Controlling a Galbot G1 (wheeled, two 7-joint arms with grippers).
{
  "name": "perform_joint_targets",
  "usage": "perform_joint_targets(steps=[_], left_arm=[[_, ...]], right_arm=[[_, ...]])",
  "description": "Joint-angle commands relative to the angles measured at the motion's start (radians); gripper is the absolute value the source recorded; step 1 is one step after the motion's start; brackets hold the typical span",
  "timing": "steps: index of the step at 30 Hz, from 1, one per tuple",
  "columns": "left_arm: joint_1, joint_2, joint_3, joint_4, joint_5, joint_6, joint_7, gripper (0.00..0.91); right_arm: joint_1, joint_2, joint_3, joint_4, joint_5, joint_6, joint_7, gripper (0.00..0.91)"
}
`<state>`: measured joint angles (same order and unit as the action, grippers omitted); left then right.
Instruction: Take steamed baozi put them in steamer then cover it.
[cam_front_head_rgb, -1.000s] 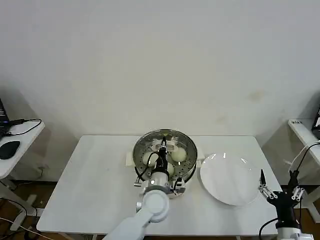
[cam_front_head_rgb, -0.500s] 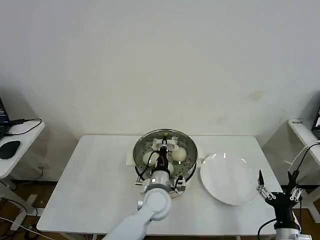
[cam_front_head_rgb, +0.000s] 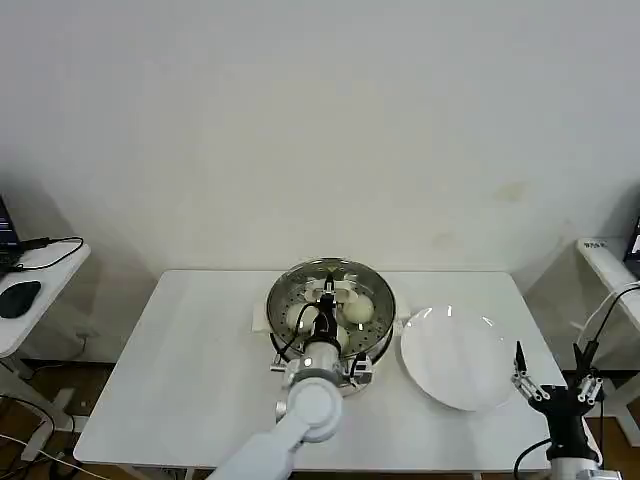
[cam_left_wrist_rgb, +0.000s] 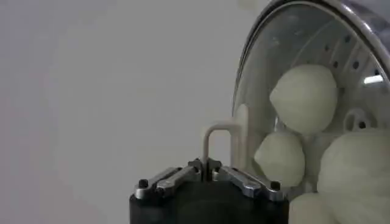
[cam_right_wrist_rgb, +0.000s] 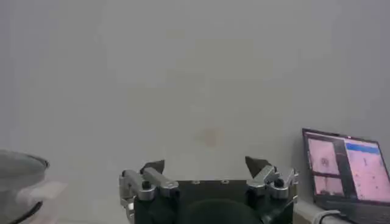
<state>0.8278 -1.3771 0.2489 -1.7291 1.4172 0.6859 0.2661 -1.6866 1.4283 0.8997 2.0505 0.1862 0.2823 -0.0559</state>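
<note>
**Lid over the steamer, buns underneath**

The left pincer sits over the middle of the steamer, its fingers opening at the cream-white bar handle of the cover. In the left wrist view the two fingers are opening at the handle's upright post, just above the pincer's black body, and the glass of the cover curves away to one side of it. The cover's metal rim lies about level with the steamer's rim; whether it is fully seated all round I cannot tell.

Beneath the pincer, seen through the glass, are the steamed baozi, pale and smooth, packed close together on the perforated tray. From the head view one of the buns shows just to the right of the pincer, and another peeks out to its left.

The steamer stands near the centre of the white worktop. Just beside it, to the right of the left pincer, lies a flat white plate.

The right pincer hangs off the worktop's near right corner, well apart from the steamer, with its fingers spread wide and gripping nothing. Its wrist view looks toward a pale wall, with a laptop off to one side.
</note>
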Motion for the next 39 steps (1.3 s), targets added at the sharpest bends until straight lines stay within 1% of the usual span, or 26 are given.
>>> perform_joint_targets(steps=[1, 28, 39], left_arm=[[0.001, 0.000, 0.001, -0.008, 0.002, -0.001, 0.004, 0.907], [0.010, 0.013, 0.000, -0.035, 0.005, -0.007, 0.017, 0.907], [0.022, 0.038, 0.005, -0.092, 0.004, -0.009, 0.025, 0.907]], right_arm=[[-0.001, 0.003, -0.004, 0.002, -0.004, 0.002, -0.001, 0.907], [-0.009, 0.009, -0.011, 0.005, -0.013, 0.011, -0.006, 0.907], [-0.013, 0.014, -0.011, 0.008, -0.015, 0.011, -0.005, 0.907]])
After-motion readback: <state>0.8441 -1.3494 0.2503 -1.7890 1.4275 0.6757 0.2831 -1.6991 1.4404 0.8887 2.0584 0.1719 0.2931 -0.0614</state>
